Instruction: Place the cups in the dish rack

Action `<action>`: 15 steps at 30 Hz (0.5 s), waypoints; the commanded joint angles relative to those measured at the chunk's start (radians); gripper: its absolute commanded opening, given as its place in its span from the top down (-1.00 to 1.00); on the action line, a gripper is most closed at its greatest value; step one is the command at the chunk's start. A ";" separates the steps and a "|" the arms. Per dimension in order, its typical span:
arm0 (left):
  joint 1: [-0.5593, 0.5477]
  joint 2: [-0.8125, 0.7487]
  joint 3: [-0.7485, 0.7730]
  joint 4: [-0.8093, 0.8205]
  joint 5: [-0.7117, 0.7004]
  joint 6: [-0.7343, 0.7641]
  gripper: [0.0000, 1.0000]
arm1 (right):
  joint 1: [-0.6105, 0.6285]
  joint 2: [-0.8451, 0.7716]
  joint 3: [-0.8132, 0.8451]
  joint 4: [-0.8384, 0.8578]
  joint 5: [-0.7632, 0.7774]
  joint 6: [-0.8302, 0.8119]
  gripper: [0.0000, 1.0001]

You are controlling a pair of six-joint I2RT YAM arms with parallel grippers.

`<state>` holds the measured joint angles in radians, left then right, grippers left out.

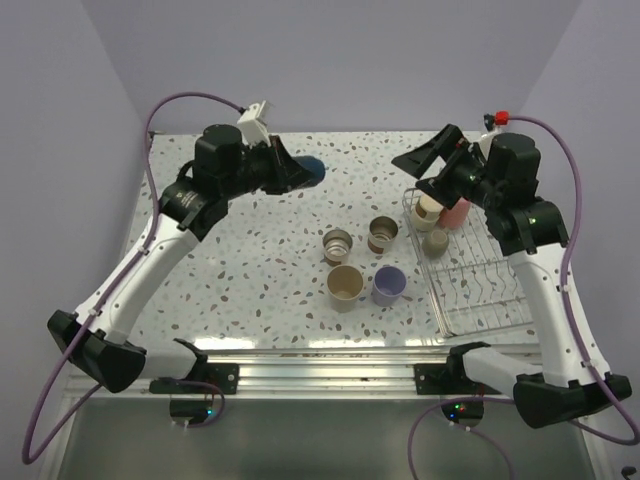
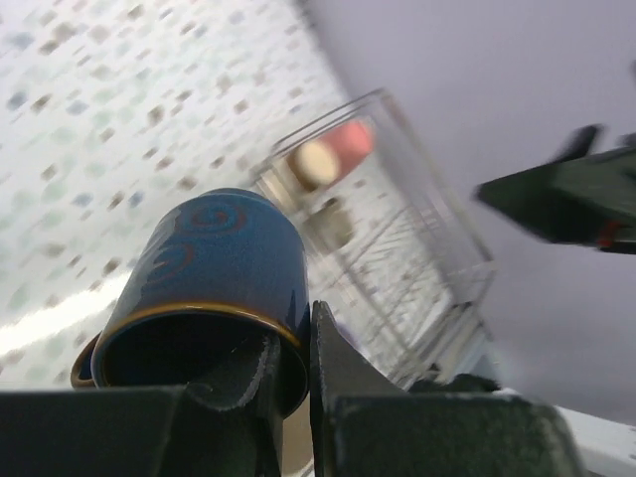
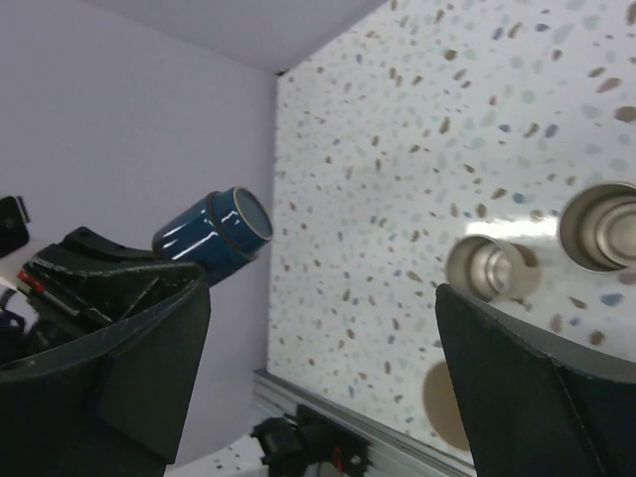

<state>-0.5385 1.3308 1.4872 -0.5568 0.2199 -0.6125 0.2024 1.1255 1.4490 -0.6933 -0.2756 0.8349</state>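
Cup (image 2: 214,273), dark blue, hangs pinched by left gripper (image 2: 298,343); right gripper (image 3: 318,298) gapes.

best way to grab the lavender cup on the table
The lavender cup stands upright, mouth up, with no handle showing, so probably pinch the rim from straight above, one finger inside and one outside. Take the near wall: the tan cup crowds its left and a steel cup stands behind it.
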 commanded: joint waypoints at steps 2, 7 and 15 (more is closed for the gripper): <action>0.049 -0.007 -0.091 0.732 0.406 -0.159 1.00 | 0.003 0.005 -0.001 0.265 -0.168 0.249 -0.97; 0.068 0.116 -0.120 1.240 0.551 -0.439 1.00 | 0.005 -0.001 -0.106 0.469 -0.220 0.467 -0.97; 0.068 0.215 -0.088 1.406 0.602 -0.523 1.00 | 0.031 0.005 -0.122 0.575 -0.203 0.589 -0.97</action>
<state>-0.4778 1.5532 1.3743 0.6022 0.7574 -1.0657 0.2184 1.1339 1.3155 -0.2409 -0.4431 1.3296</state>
